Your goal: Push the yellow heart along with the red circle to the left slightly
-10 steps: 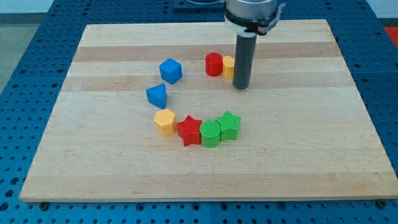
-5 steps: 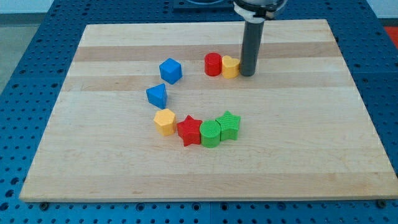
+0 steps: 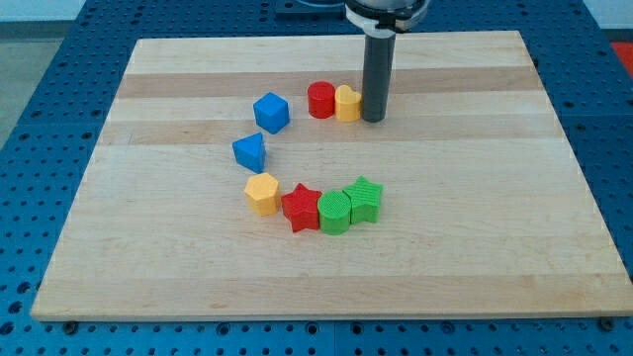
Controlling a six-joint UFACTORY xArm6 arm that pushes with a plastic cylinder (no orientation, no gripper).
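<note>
The yellow heart [image 3: 346,103] lies near the view's top centre of the wooden board [image 3: 475,198]. The red circle [image 3: 320,100] touches its left side. My tip [image 3: 373,119] stands against the heart's right side, so rod, heart and circle form one row.
A blue cube [image 3: 271,112] and a blue triangle [image 3: 250,151] lie left of the pair. Below them a yellow hexagon [image 3: 262,193], a red star [image 3: 302,207], a green circle [image 3: 334,212] and a green star [image 3: 364,199] form a touching row.
My tip moved up from below the heart to its right side, then left. The yellow heart and red circle slid left together by about a block's width. The other blocks stayed put.
</note>
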